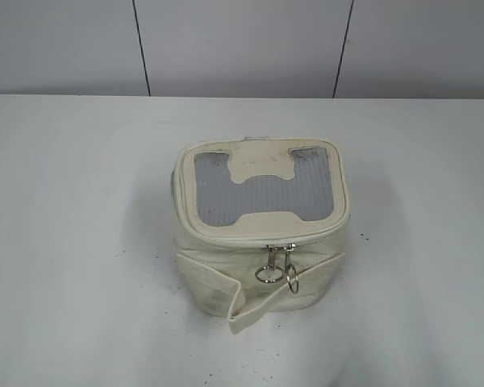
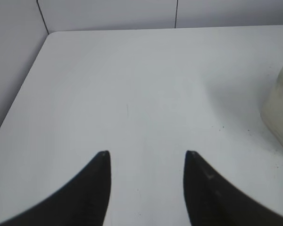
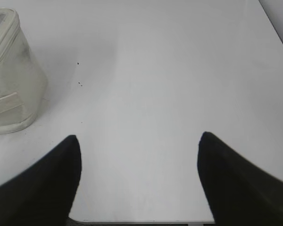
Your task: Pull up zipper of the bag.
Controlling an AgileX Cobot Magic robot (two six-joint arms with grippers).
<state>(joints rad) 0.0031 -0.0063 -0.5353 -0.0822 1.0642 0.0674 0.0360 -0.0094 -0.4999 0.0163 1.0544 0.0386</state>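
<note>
- One bag [image 1: 262,234] stands alone near the middle of the white table [image 1: 73,242], cream fabric, boxy with rounded corners, top panel facing up
- One grey mesh window [image 1: 262,197] fills that top panel, with two cream tabs cutting into it from the top and bottom edges
- The zipper [image 1: 306,235] runs around the rim of the top panel; two silver pulls [image 1: 278,266] hang side by side at the front, each ending in a ring, the rings touching or nearly so
- One loose strap band [image 1: 214,278] wraps the body, its end sticking out at the front left
- Left gripper [image 2: 146,153]: two dark fingers spread apart over bare table, grasping nothing; the bag's side shows at the right edge of its view
- Right gripper [image 3: 139,136]: two dark fingers released and wide, nothing between them; the bag sits to its far left, well apart
</note>
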